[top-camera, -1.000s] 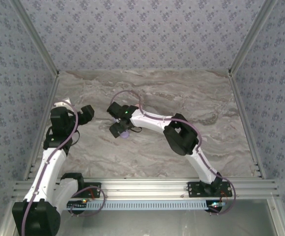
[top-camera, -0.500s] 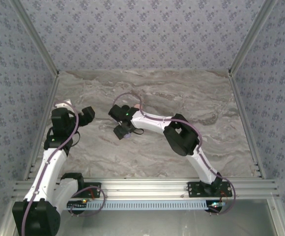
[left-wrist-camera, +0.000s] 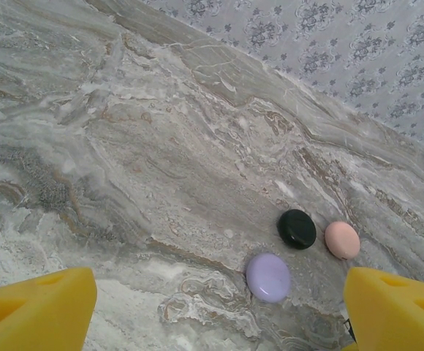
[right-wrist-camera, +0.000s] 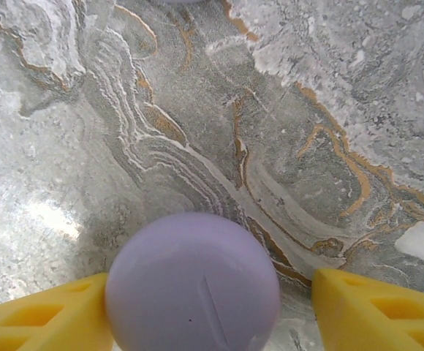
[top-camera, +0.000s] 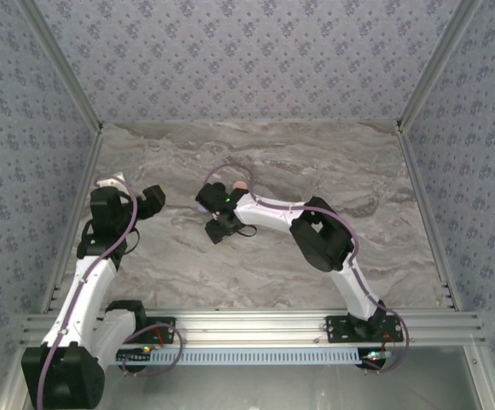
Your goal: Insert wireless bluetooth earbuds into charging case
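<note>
Lilac charging case (right-wrist-camera: 194, 285) sits between the right gripper's (right-wrist-camera: 210, 292) parted yellow fingers. One finger touches it and the other stands clear, so it is not clamped. The marble desk (right-wrist-camera: 329, 110) lies beyond. The left gripper (left-wrist-camera: 218, 292) is released, fingers wide apart. Ahead of it on the desk lie a black case (left-wrist-camera: 297, 229), a pink case (left-wrist-camera: 341, 239) just beside it, and a lilac case (left-wrist-camera: 267, 277) near both.

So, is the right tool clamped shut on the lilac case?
No, the lilac case lies inside the open right tool, a gap showing beside one finger.
</note>
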{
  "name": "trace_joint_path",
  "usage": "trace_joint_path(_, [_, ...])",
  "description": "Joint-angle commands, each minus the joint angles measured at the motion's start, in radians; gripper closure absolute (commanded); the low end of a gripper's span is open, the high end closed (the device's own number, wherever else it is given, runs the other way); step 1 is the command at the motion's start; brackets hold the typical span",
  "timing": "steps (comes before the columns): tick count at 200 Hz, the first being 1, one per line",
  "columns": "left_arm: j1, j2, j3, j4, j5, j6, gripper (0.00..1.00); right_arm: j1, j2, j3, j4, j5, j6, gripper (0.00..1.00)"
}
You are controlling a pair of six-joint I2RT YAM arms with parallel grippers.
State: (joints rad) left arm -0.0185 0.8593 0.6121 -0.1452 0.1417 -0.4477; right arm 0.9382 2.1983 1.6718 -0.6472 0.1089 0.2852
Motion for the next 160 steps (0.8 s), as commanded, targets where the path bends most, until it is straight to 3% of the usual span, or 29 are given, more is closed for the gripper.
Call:
trace_joint_path(1, [0.006, 0.000, -0.005, 0.021, 0.016, -0.011, 0.13, -0.014, -0.002, -0.027, -0.007, -0.029, -0.020, 0.36])
trace_joint_path(50, [0.007, 0.028, 0.005, 0.045, 0.098, -0.006, 0.13, -0.033, -0.072, -0.095, 0.088, -0.051, -0.070, 0.48])
trace_joint_path(74, [0.006, 0.055, 0.011, 0.080, 0.170, -0.018, 0.14, -0.047, -0.160, -0.163, 0.155, -0.032, -0.099, 0.49])
trace_joint_path(121, [-0.019, 0.148, 0.057, 0.162, 0.402, -0.067, 0.18, -0.090, -0.471, -0.394, 0.349, -0.010, -0.197, 0.50])
trace_joint_path(160, [-0.151, 0.230, 0.173, 0.156, 0.502, -0.060, 0.19, -0.127, -0.781, -0.653, 0.597, -0.019, -0.341, 0.52])
